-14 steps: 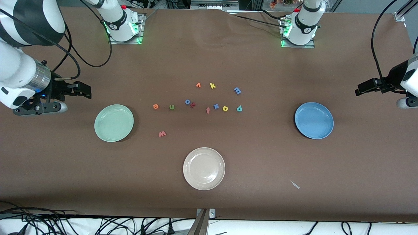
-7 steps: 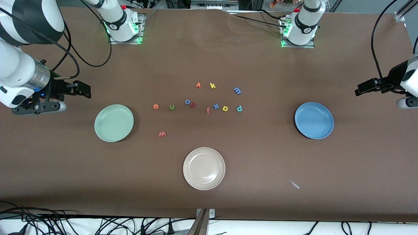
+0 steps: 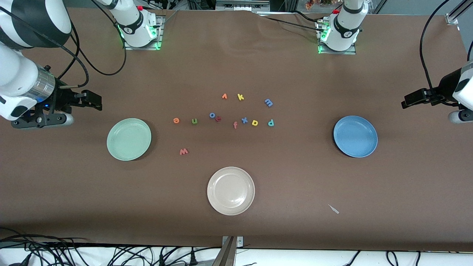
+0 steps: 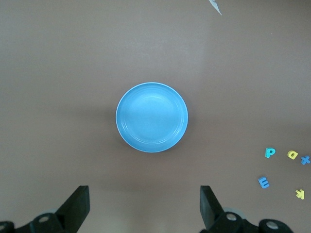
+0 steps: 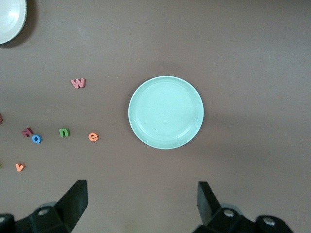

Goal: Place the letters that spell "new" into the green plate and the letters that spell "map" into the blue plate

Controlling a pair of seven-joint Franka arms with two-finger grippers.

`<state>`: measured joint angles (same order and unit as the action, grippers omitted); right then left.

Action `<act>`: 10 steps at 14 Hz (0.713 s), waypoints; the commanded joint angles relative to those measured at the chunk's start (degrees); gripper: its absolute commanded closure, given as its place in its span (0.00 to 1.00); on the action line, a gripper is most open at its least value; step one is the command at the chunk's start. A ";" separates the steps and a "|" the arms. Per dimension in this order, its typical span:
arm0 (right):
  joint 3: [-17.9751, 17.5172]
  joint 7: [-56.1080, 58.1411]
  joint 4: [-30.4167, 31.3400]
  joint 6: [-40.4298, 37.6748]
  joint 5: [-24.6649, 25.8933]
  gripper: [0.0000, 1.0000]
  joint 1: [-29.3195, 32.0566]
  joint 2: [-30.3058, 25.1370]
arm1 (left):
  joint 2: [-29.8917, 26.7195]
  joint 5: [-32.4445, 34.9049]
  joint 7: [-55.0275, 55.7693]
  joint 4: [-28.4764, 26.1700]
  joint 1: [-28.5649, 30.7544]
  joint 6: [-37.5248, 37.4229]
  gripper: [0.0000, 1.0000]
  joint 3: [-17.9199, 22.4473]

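Observation:
The green plate [image 3: 128, 139] [image 5: 165, 111] and the blue plate [image 3: 355, 136] [image 4: 151, 117] lie empty at opposite ends of the table. Between them lie the orange e [image 3: 176, 120], green n [image 3: 194, 120], salmon w [image 3: 183, 151], blue m [image 3: 268, 102], yellow a [image 3: 255, 122] and teal p [image 3: 271, 122]. My right gripper [image 3: 93, 100] [image 5: 141, 190] hangs open and empty over bare table past the green plate, at the right arm's end. My left gripper [image 3: 413, 99] [image 4: 145, 194] hangs open and empty past the blue plate, at the left arm's end.
A beige plate [image 3: 231, 190] sits nearer the front camera, mid-table. Other letters lie among the task's: orange v [image 3: 224, 96], yellow k [image 3: 240, 97], blue o [image 3: 212, 115], salmon f [image 3: 235, 125], blue x [image 3: 244, 120]. A small grey scrap [image 3: 333, 209] lies near the front edge.
The right arm's wrist has barely moved. The left arm, the plates and the letters have not moved.

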<state>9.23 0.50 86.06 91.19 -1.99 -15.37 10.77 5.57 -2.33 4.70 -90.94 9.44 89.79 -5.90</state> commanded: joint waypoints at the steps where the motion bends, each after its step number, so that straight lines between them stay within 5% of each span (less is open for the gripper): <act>1: -0.18 0.65 1.39 -0.14 -0.91 0.00 0.07 -1.71 | -0.39 -0.57 -1.53 0.06 0.05 0.12 0.00 0.01; 10: -0.18 0.65 1.74 -0.49 -0.91 0.00 0.07 -3.29 | -0.39 -0.57 -1.53 -0.03 -0.04 0.12 0.00 0.01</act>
<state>9.23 0.50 86.10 90.99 -2.00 -15.37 9.56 5.57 -2.33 4.70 -90.94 9.40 89.79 -5.96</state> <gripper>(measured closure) 0.000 0.000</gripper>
